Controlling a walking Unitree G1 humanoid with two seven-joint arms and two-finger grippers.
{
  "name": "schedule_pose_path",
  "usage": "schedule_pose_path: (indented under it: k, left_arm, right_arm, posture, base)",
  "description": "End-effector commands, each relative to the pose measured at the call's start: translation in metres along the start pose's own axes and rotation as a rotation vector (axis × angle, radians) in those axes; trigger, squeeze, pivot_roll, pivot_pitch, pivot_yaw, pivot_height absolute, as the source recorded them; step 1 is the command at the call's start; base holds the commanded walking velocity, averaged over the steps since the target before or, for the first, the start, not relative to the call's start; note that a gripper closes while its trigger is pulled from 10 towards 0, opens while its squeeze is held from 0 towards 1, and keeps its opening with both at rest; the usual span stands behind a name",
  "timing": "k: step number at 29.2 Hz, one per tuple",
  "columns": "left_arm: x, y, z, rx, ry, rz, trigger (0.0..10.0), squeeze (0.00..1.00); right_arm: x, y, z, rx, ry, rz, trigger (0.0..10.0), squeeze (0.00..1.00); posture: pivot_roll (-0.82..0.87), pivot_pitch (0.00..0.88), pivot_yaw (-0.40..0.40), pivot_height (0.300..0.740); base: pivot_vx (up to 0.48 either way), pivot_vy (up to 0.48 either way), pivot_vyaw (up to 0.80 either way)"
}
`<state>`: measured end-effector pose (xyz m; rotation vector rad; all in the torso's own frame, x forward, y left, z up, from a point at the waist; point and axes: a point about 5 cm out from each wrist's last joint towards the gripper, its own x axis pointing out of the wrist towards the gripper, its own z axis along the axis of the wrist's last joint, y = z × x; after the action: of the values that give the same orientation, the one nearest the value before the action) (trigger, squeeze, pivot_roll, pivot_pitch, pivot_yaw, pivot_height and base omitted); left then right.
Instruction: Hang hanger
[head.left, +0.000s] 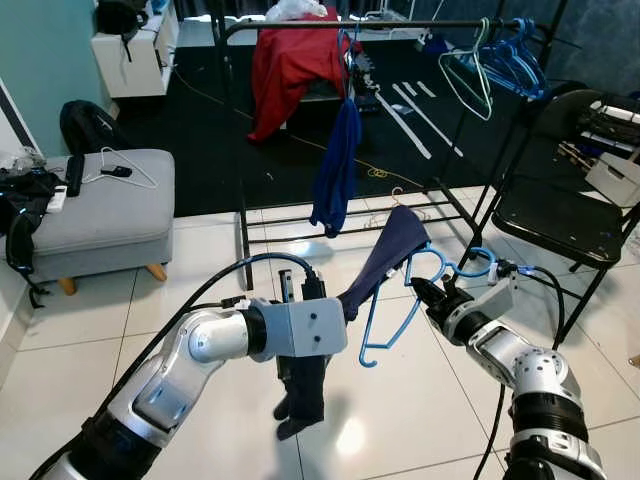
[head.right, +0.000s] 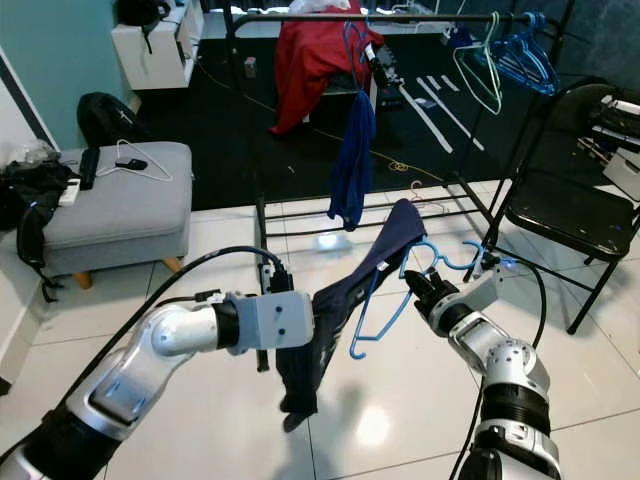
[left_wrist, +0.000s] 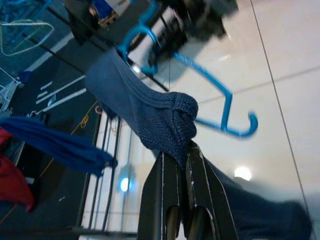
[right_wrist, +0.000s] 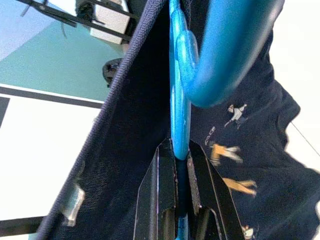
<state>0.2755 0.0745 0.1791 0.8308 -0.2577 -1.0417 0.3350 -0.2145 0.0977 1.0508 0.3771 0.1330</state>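
A blue plastic hanger (head.left: 400, 310) hangs in the air over the tiled floor, with a navy garment (head.left: 385, 255) draped over one shoulder of it. My right gripper (head.left: 428, 296) is shut on the hanger near its neck, and the right wrist view shows the blue hanger (right_wrist: 180, 125) pinched between the fingers. My left gripper (head.left: 345, 308) is shut on a bunched fold of the navy garment (left_wrist: 167, 127), whose lower part (head.left: 302, 385) hangs down below it. The black clothes rail (head.left: 400, 25) stands further back.
On the rail hang a blue cloth (head.left: 337, 165) and several empty hangers (head.left: 500, 65). A black folding chair (head.left: 560, 215) stands at the right. A grey ottoman (head.left: 100, 210) stands at the left.
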Motion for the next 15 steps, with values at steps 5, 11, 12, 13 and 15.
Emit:
schedule_pose_path:
  k: [5, 11, 12, 13, 15]
  left_arm:
    - [-0.002, 0.001, 0.021, -0.002, -0.135, 0.027, 10.0, 0.00]
    - [-0.008, -0.005, 0.029, -0.044, -0.196, 0.015, 10.0, 0.00]
    - [-0.008, -0.006, 0.029, -0.049, -0.195, 0.008, 10.0, 0.00]
    - [-0.007, -0.009, 0.023, -0.036, -0.151, -0.006, 10.0, 0.00]
    - [-0.005, -0.009, 0.009, -0.041, -0.082, 0.018, 10.0, 0.00]
  right_arm:
    - [0.009, 0.006, 0.008, 0.213, -0.130, -0.019, 10.0, 0.00]
    - [0.012, 0.013, 0.026, 0.352, -0.270, -0.012, 10.0, 0.00]
    - [0.012, 0.014, 0.029, 0.377, -0.289, -0.004, 10.0, 0.00]
    - [0.013, 0.019, 0.032, 0.391, -0.300, 0.019, 10.0, 0.00]
    - [0.016, 0.029, 0.032, 0.378, -0.272, 0.064, 10.0, 0.00]
  posture:
    - [-0.03, 0.087, -0.030, 0.740]
    - [-0.03, 0.092, -0.034, 0.740]
    - [-0.03, 0.092, -0.034, 0.740]
    - [-0.02, 0.093, -0.035, 0.740]
    - [-0.02, 0.093, -0.039, 0.740]
  base:
    - [0.000, 0.000, 0.00]
    - [0.000, 0.000, 0.00]
    - [0.000, 0.000, 0.00]
    - [0.000, 0.000, 0.00]
    - [0.000, 0.000, 0.00]
